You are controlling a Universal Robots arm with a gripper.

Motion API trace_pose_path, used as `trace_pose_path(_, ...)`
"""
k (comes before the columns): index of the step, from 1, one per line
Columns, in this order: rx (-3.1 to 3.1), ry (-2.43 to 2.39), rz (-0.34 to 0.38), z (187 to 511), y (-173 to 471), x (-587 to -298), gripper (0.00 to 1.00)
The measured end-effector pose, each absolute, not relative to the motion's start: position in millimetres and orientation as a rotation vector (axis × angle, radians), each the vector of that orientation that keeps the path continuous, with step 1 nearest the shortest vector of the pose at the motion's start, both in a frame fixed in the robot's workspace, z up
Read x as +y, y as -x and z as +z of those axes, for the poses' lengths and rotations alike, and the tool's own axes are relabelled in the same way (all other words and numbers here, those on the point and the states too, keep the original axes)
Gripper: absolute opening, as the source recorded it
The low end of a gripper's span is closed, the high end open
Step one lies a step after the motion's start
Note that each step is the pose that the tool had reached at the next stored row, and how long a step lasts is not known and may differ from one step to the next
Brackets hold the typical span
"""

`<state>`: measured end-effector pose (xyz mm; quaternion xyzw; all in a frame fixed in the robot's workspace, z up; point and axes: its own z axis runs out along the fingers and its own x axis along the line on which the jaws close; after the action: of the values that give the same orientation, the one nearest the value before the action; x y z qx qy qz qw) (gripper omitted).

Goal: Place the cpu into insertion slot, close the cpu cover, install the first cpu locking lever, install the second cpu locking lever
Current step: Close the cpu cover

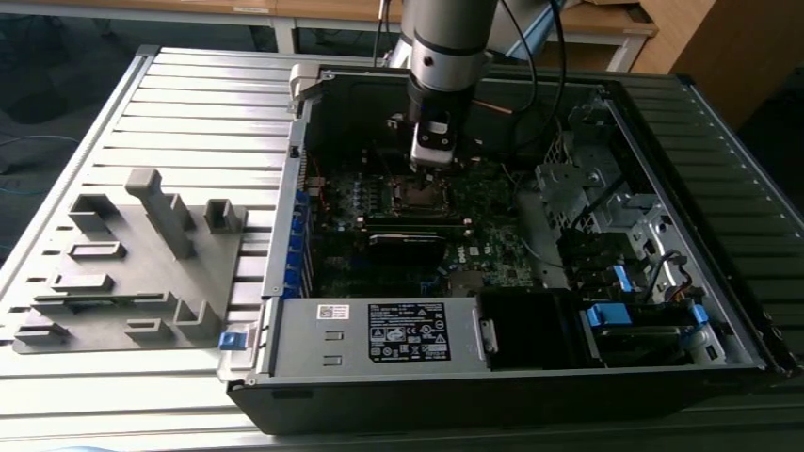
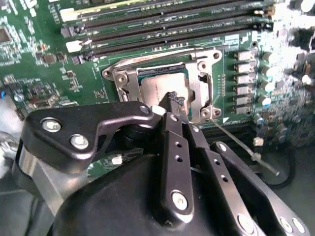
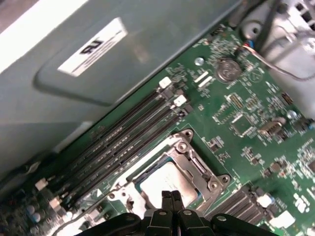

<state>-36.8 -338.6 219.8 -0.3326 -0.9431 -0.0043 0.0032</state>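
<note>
One step in hand, by the look of things: closing the thin silvery square-framed metal cpu cover. Keep the black two-fingered claw shut, as seen in both wrist views, with its fingers pressed tip to tip and nothing clamped between. Use it as a blunt pusher, not a grasper. Bear on the frame of the cpu cover, directly beneath and around the tips. Never bear on the small flat square cpu with its dull silver-grey top, framed in the opening just ahead of the tips. Press straight down and slowly. Avoid any sideways drag, for fear of shifting the chip on its contacts. Contact between tips and metal: impossible to tell.

As for the cpu: lies flat, metal top up, seated in the socket under the claw, with the cover down around it or very nearly so. Being square, has no real long axis. Edges square with the frame and parallel to the long black memory slots, beyond the socket on the side away from the claw.

Mind the thin bare metal rod, probably a locking lever and seemingly unlatched. Angles away from the socket corner beside the fingers, long axis running off alongside the claw's linkage, over the green motherboard.
</note>
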Motion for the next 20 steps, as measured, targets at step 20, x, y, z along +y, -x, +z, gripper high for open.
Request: trace_pose_path(20,-3.095,0.491,-0.011,213.9,36.8,-338.7,0.11)
